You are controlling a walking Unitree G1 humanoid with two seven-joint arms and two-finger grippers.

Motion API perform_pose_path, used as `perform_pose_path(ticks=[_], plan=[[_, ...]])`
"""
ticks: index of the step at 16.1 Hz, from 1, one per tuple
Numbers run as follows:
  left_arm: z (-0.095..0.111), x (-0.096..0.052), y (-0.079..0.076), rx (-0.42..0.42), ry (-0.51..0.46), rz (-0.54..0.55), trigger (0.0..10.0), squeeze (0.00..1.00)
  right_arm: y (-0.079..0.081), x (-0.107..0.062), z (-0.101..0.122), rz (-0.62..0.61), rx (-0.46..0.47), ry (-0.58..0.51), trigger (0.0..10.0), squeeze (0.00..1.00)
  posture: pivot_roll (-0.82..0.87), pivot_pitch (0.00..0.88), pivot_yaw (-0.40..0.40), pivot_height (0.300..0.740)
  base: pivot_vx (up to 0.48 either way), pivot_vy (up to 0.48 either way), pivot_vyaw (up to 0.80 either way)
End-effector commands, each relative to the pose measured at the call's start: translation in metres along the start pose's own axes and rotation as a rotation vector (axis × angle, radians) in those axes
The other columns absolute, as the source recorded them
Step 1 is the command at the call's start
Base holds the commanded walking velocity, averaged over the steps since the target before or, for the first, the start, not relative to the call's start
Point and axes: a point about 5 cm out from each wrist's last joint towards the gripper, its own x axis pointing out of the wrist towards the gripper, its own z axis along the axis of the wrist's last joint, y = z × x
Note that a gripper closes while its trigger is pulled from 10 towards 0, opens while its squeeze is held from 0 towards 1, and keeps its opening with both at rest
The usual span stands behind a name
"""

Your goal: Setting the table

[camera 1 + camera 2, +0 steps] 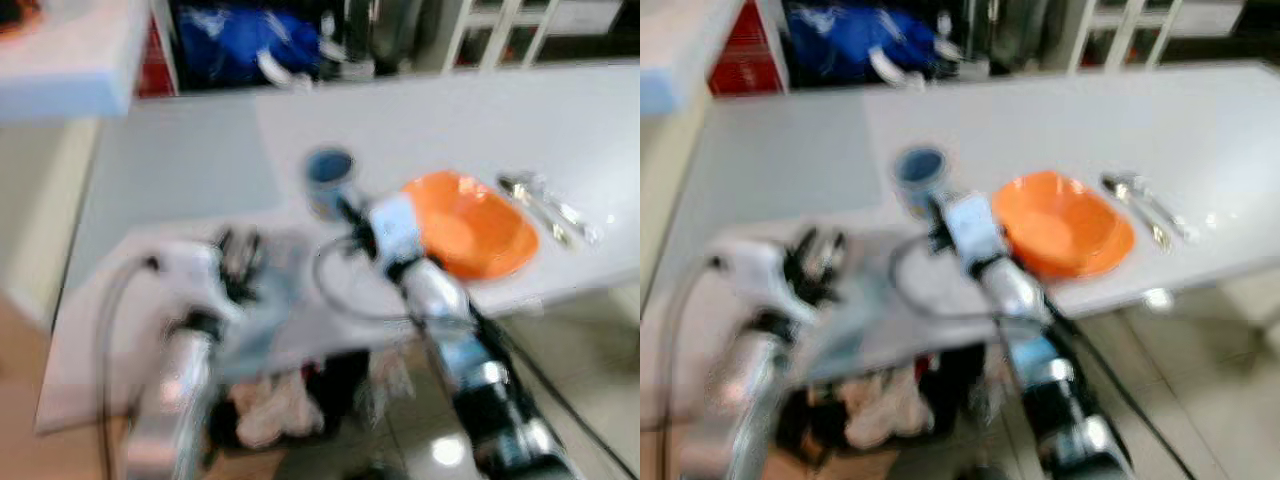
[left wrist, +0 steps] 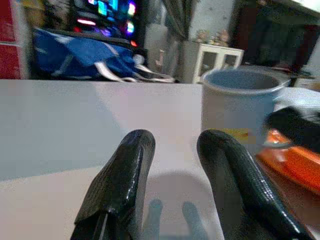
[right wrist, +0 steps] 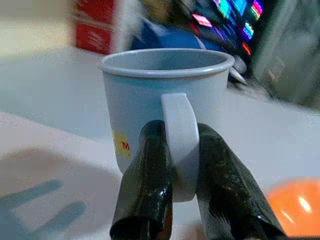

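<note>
A light blue mug (image 3: 165,105) is held upright just above the white table (image 1: 450,120), just left of an orange bowl (image 1: 470,225). My right gripper (image 3: 182,165) is shut on the mug's handle, one black finger on each side of it. In the head views the right gripper (image 1: 345,210) reaches forward to the mug (image 1: 328,178). My left gripper (image 2: 175,150) hovers low over the table with its fingers slightly apart and nothing between them; the mug (image 2: 240,107) is ahead of it to one side. Spoons (image 1: 545,205) lie right of the bowl.
A blue bag (image 1: 250,45) and a red box (image 1: 740,50) sit beyond the table's far edge. White cabinet legs (image 1: 490,30) stand at the back right. Clothes (image 1: 280,400) lie under the table's near edge. A white shelf corner (image 1: 70,60) juts in at upper left.
</note>
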Motion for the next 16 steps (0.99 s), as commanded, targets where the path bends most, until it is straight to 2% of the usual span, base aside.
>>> perform_pose_path(ticks=[1, 4, 5, 7, 10, 13, 16], plan=[[0.005, -0.003, 0.006, 0.014, -0.009, 0.011, 10.0, 0.00, -0.003, 0.008, 0.010, -0.047, 0.036, -0.033, 10.0, 0.00, -0.08, 0.059, -0.017, 0.740, 0.000, 0.000, 0.00], [0.006, -0.008, 0.004, 0.013, -0.001, 0.008, 10.0, 0.00, -0.001, 0.007, 0.002, -0.057, 0.249, -0.030, 10.0, 0.00, -0.07, 0.078, -0.012, 0.740, 0.000, 0.000, 0.00], [0.006, -0.010, 0.004, 0.016, 0.008, 0.000, 10.0, 0.00, -0.001, 0.005, -0.001, -0.064, 0.260, -0.034, 10.0, 0.00, -0.06, 0.084, -0.003, 0.740, 0.000, 0.000, 0.00], [0.006, -0.012, 0.002, 0.019, 0.018, -0.020, 10.0, 0.00, -0.003, 0.004, -0.007, -0.093, 0.238, -0.025, 10.0, 0.00, -0.06, 0.090, 0.004, 0.740, 0.000, 0.000, 0.00], [0.011, -0.018, -0.002, 0.019, 0.027, -0.071, 10.0, 0.00, -0.014, -0.001, -0.020, -0.172, 0.124, 0.017, 10.0, 0.00, -0.04, 0.104, 0.016, 0.740, 0.000, 0.000, 0.00], [0.012, -0.021, -0.003, 0.032, 0.040, -0.082, 10.0, 0.00, -0.010, 0.001, -0.026, -0.135, 0.138, 0.019, 10.0, 0.00, -0.04, 0.116, 0.025, 0.740, 0.000, 0.000, 0.00], [0.013, -0.023, -0.004, 0.036, 0.048, -0.092, 10.0, 0.00, -0.008, 0.009, -0.026, -0.140, 0.109, 0.023, 10.0, 0.00, -0.03, 0.112, 0.024, 0.740, 0.000, 0.000, 0.00]])
